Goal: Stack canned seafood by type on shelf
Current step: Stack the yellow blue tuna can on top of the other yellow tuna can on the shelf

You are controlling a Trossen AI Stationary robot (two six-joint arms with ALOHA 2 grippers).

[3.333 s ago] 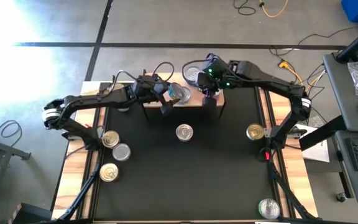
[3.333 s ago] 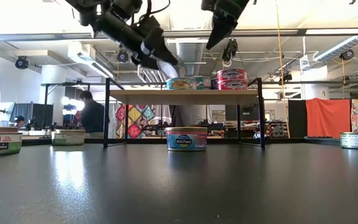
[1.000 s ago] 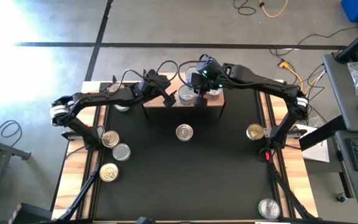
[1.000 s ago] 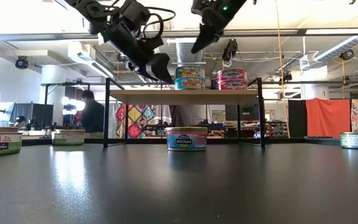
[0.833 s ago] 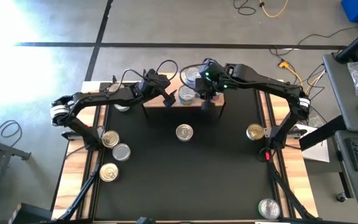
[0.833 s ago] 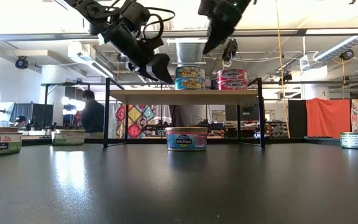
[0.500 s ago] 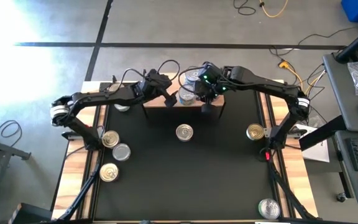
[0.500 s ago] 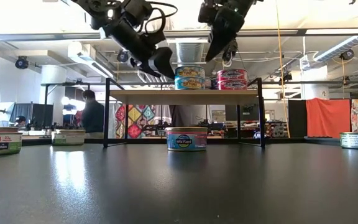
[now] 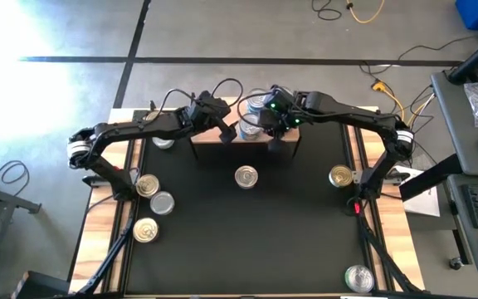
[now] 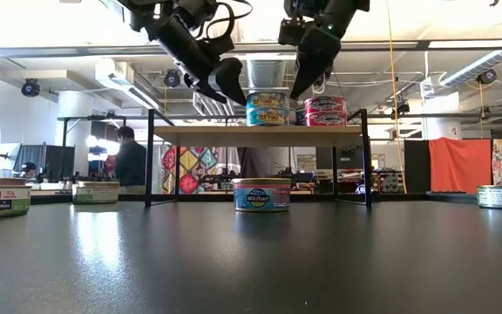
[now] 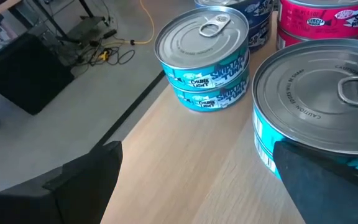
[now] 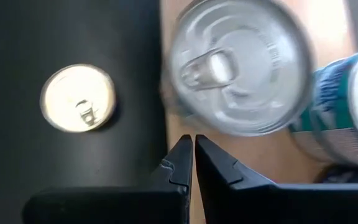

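Table (image 9: 305,241): black top with wooden edges, carrying all items below.

Shelf (image 10: 199,133): low light-wood platform on dark legs, at the table's far edge, centre. On it, in the low view, a teal two-can stack (image 10: 267,108) sits beside a red two-can stack (image 10: 325,111); the left wrist view shows a further teal stack behind the first on the same board.

Left arm: reaches in from the table's left side to the shelf's left end. Left gripper (image 10: 225,80) hangs above the shelf just left of the teal stack, fingers (image 11: 79,180) spread wide, holding nothing.

Right arm: reaches in from the right side over the shelf's middle. Right gripper (image 12: 188,149) hovers over the shelf's front edge, fingers pressed together, empty.

Loose cans on the table: a blue-labelled can (image 10: 261,194) just in front of the shelf, centre; three cans (image 9: 153,206) grouped near the left edge; a gold-lidded can (image 9: 341,176) at the right; a silver can (image 9: 359,278) at the near right corner.
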